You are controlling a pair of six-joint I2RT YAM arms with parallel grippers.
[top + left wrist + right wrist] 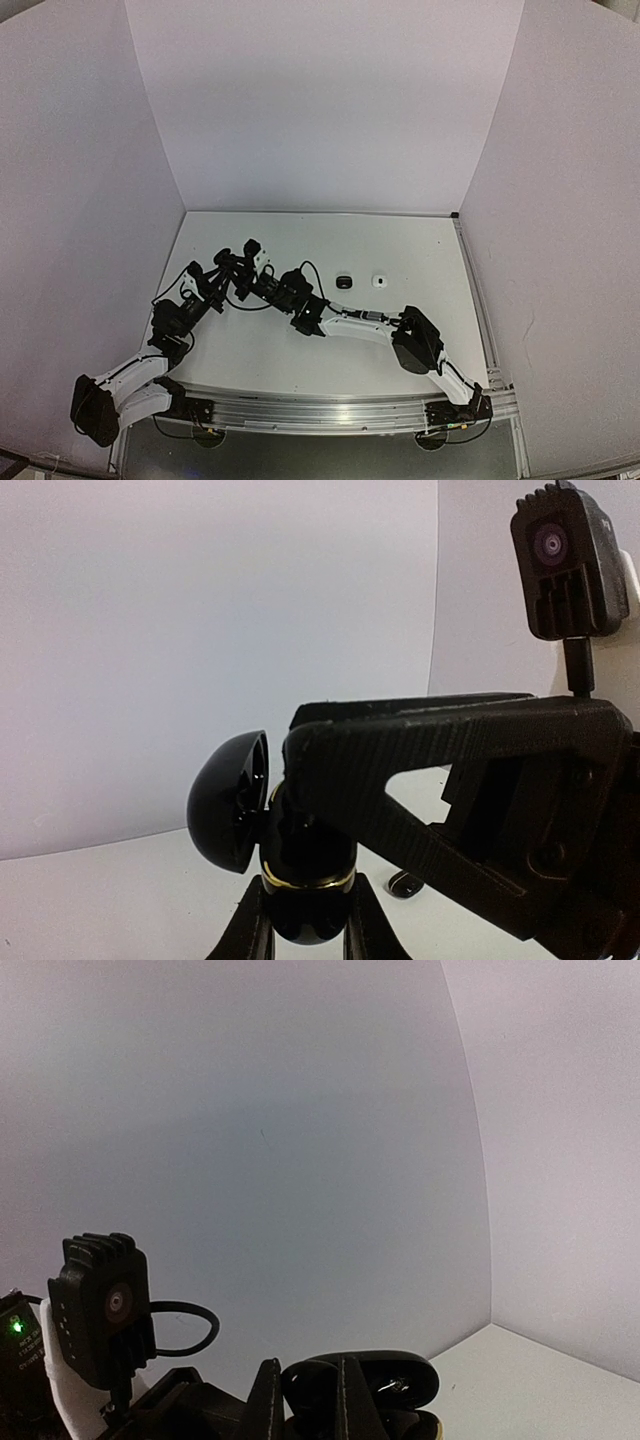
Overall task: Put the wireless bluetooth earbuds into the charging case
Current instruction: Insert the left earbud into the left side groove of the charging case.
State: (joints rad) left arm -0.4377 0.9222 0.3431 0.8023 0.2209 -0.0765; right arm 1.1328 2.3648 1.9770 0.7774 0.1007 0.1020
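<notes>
My left gripper (305, 902) is shut on the black charging case (300, 865), which has a gold rim, and holds it upright above the table. The case's lid (228, 800) hangs open to the left. My right gripper (305, 1398) reaches into the open case from the right, shut on a small black rounded piece that looks like a black earbud (312, 1388). In the left wrist view the right gripper's body hides that earbud. From above, both grippers (238, 272) (258, 283) meet left of the table's middle.
A small black piece (344, 281) and a small white piece (380, 281) lie on the white table (330, 240) to the right of the grippers. They are too small to tell bud from case. White walls enclose the table on three sides.
</notes>
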